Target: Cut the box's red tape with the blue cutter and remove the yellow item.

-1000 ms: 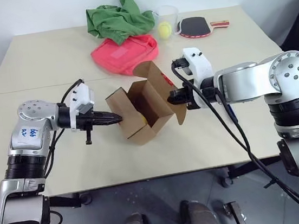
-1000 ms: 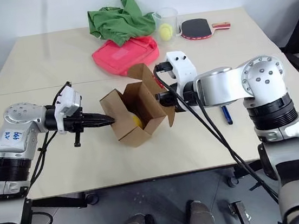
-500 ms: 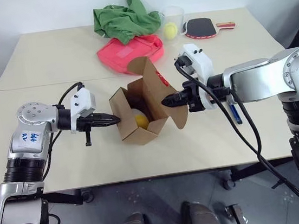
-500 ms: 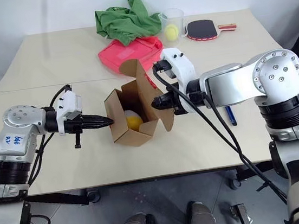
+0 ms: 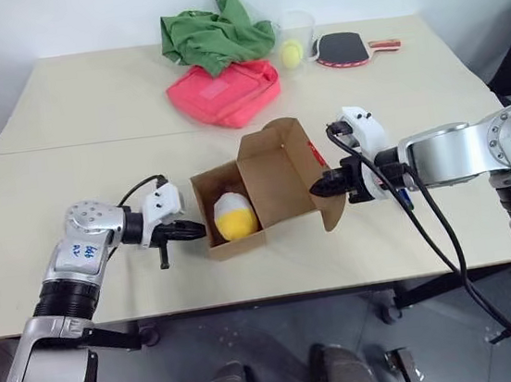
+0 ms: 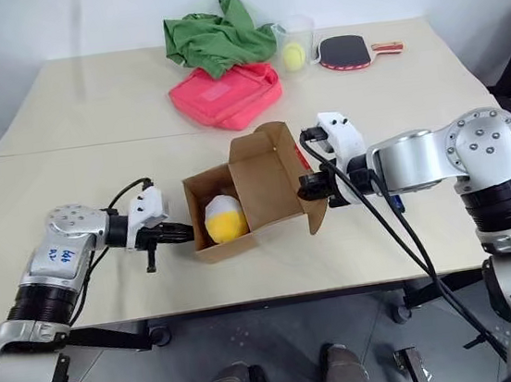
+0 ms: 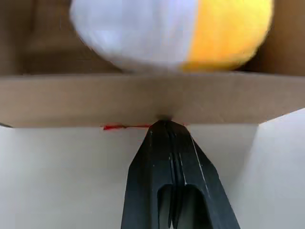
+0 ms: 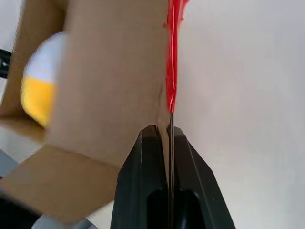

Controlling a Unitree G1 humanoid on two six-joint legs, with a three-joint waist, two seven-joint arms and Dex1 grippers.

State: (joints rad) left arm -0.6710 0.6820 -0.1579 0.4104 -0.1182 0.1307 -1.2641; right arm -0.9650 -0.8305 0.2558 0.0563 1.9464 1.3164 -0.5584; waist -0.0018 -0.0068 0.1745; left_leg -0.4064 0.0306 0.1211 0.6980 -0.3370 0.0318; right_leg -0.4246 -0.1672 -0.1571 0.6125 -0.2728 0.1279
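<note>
Cardboard box [image 5: 254,198] lay open on its side near the middle of the table [image 5: 87,109], its mouth facing up toward the camera and its long axis running from 9 to 3 o'clock. The yellow item [image 5: 233,220] rested inside the left compartment, against the front wall. The left gripper [image 5: 197,230], fingers pressed together with nothing between them, touched the box's outer left wall at 9 o'clock of the item, so that wall stood between fingertips and target. The right gripper [image 5: 319,189], at 3 o'clock, pinched the edge of the opened flap, where the red tape [image 8: 172,57] showed as a strip along the cardboard edge. The left gripper was judged the nearer to the item; reaching it would probably call for lifting over the wall and coming down into the mouth.
</note>
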